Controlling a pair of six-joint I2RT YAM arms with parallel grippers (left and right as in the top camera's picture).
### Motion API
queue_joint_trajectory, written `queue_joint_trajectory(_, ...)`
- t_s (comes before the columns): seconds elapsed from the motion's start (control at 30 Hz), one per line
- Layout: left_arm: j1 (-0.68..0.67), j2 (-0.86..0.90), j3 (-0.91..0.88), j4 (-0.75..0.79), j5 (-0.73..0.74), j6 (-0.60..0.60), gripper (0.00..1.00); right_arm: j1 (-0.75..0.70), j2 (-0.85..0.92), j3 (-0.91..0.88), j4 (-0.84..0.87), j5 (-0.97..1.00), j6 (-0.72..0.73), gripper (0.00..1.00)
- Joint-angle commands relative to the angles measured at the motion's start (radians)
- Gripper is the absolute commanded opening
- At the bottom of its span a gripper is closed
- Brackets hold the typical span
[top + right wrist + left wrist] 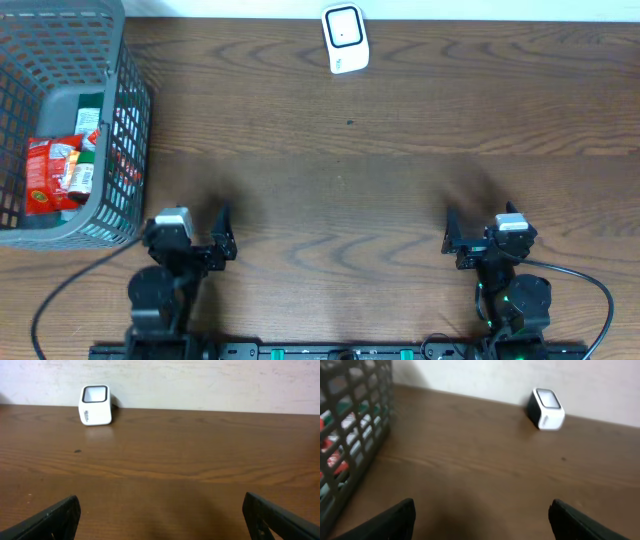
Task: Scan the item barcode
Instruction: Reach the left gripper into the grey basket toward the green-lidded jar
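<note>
- Grey basket [128, 140]: a mesh-sided crate at the far left edge of the desk. Its placement looked chosen to keep the stock together within the left arm's reach.
- Red packets [52, 172]: the task's items, lying loose in the basket bottom with a green-and-white wrapper among them. None had been lifted out. No barcode was legible at this size.
- Left hand [222, 238]: fingers spread apart and holding nothing. It was moving well above the desk at the near edge, just right of the basket, and looked ready to reach in.
- Scanner [346, 38]: a small white block with a dark window, standing at the far edge near centre, well apart from both arms. Its window was tilted up and towards the arms, presumably so that a packet could be shown to it.
- Right hand [455, 240]: fingers at full spread and empty, parked at the near edge on the right, facing the scanner across bare wood.
- Desk [350, 180]: dark brown wood grain with a matt finish, bearing one small dark speck [349, 123] below the scanner.
- Wall [200, 380]: pale and scuffed plaster, meeting the desk directly behind the scanner.
- Black cable [598, 300]: looped beside the right arm's base.
</note>
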Motion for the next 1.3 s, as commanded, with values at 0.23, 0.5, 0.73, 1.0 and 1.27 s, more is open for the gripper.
queue_joint_trajectory(0.23, -0.002, 0.574, 0.688, -0.326, 0.095, 0.083, 0.86, -0.005, 0.0, -0.001, -0.003, 0.009, 0.013, 0.99)
queue_joint_trajectory(0.5, -0.002, 0.985, 1.363, -0.822, 0.094, 0.139, 0.86, -0.005, 0.0, -0.001, -0.003, 0.009, 0.013, 0.99)
queue_joint_trajectory(0.73, -0.002, 1.089, 1.537, -0.818, 0.094, 0.138, 0.86, -0.005, 0.0, -0.001, -0.003, 0.009, 0.013, 0.99)
queue_joint_trajectory(1.0, -0.002, 1.091, 1.537, -0.748, 0.092, 0.113, 0.86, -0.005, 0.0, -0.001, -0.003, 0.009, 0.013, 0.99)
queue_joint_trajectory(1.27, 0.03, 1.088, 1.539, -0.676, -0.065, -0.021, 0.86, -0.005, 0.0, -0.001, -0.003, 0.009, 0.013, 0.99)
